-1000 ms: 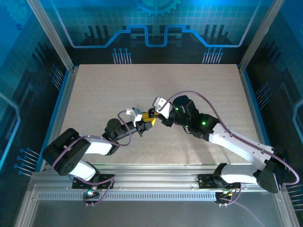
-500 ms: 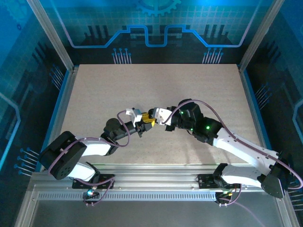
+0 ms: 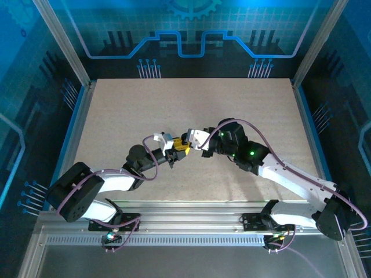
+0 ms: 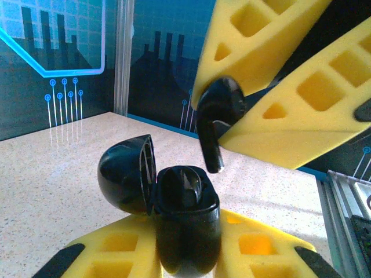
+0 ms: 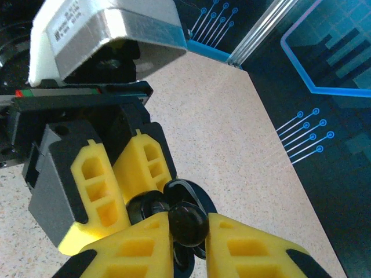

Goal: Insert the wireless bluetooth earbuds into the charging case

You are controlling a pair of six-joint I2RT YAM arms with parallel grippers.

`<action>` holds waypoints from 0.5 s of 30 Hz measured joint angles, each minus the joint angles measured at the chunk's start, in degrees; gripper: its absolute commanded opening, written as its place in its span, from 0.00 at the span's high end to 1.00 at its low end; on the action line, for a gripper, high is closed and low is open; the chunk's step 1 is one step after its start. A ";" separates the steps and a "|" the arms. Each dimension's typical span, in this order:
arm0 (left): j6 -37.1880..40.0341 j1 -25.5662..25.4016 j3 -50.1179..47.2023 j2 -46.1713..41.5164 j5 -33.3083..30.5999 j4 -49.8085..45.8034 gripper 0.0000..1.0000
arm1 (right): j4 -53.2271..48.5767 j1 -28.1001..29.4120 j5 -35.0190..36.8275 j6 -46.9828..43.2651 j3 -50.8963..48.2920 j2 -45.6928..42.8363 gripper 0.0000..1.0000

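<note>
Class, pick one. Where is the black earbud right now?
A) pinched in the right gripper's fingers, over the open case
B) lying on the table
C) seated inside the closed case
A: the earbud is pinched between the fingers of the right gripper, stem down over the open-lidded charging case held by the left gripper.

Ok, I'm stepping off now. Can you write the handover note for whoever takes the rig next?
Left gripper: jaws shut on the black charging case, with its lid swung open.
Right gripper: jaws shut on a black earbud, stem pointing down, just above the open case and apparently not touching it.
Done: the case is in hand and open, and the bud is in hand and lined up over it.
Left: lower the bud into its socket, then release. I can't tell whether another bud already sits inside.
</note>
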 measured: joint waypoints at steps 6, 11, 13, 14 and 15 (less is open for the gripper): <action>0.02 0.00 0.00 -0.42 0.02 -0.02 0.78 | 0.57 -1.16 -0.63 0.04 -0.22 0.13 0.82; 0.00 0.00 0.02 -0.90 0.02 -0.02 0.78 | 0.61 -1.29 -1.09 0.04 -0.35 0.37 0.83; 0.00 0.00 0.02 -0.96 0.22 -0.02 0.78 | 0.66 -1.29 -1.25 0.04 -0.63 0.39 0.83; 0.00 0.00 0.02 -0.98 0.33 -0.04 0.78 | 0.66 -1.29 -1.36 0.02 -0.79 0.42 0.83; 0.00 0.00 0.02 -0.98 0.37 -0.20 0.78 | 0.66 -1.29 -1.51 0.02 -0.92 0.42 0.83</action>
